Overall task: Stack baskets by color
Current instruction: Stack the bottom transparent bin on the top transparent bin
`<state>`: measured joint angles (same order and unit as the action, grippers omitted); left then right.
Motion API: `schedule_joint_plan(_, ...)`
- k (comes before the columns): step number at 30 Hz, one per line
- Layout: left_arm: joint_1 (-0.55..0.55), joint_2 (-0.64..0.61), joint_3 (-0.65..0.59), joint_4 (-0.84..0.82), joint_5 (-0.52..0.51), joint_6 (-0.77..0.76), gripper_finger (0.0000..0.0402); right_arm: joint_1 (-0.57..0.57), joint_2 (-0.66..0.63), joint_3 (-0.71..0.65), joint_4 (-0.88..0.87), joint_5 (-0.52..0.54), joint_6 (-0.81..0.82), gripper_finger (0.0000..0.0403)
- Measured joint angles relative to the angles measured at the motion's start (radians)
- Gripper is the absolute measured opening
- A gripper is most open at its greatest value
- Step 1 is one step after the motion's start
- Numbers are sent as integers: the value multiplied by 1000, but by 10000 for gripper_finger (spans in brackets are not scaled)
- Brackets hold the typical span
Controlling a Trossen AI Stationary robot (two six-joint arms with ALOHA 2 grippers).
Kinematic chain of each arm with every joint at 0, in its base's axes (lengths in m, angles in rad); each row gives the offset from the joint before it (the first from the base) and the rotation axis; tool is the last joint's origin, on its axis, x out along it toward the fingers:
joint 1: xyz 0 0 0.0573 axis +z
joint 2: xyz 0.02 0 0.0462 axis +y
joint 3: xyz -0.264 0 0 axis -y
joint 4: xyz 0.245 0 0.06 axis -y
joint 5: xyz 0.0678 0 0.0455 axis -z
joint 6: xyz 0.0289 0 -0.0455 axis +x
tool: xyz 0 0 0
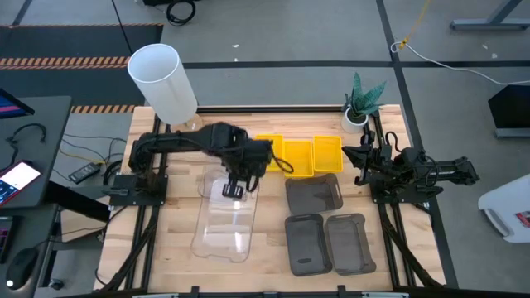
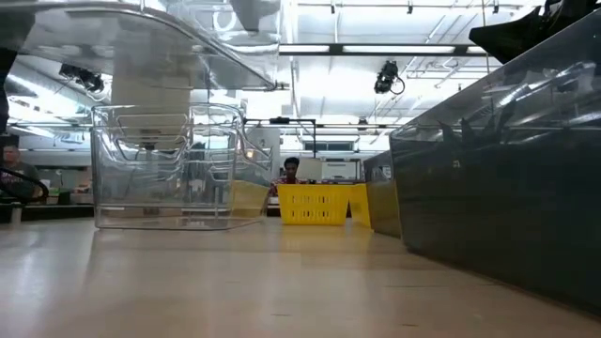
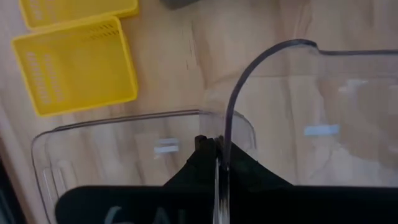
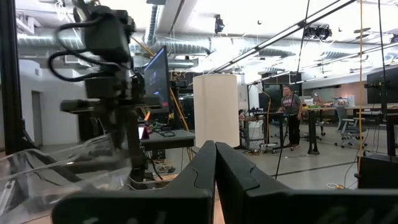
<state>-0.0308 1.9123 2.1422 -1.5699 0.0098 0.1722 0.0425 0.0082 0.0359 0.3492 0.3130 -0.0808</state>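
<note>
Colours here: three bright yellow baskets [image 1: 300,156] with slotted sides, three smoky dark grey baskets [image 1: 326,223], see-through clear baskets [image 1: 225,217]. Tabletop [image 1: 178,219] is pale wood grain. Both arms are black, the cylinder [image 1: 162,81] is plain white, and the plant [image 1: 365,95] is green in a white pot.

Clear baskets [image 1: 224,217] lie left of the grey baskets [image 1: 327,232], yellow baskets [image 1: 300,156] behind both.

Three clear plastic bins [image 1: 224,217] are overlapping at centre-left; three square yellow baskets [image 1: 300,156] are lining the back; three smoky grey bins [image 1: 325,230] are lying separately right.
</note>
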Motion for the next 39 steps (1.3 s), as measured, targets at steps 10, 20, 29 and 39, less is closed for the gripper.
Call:
schedule_joint_plan(10,237,-46,0,-2,216,138,6,0,0,0,0,0,0,16)
schedule_joint_plan(20,465,-48,0,0,256,274,6,0,0,0,8,0,0,16)
schedule_joint_plan(29,606,-48,-48,7,257,343,6,0,0,0,8,0,0,16)
schedule_joint_plan(39,686,-48,-146,72,257,430,6,0,0,0,8,0,0,16)
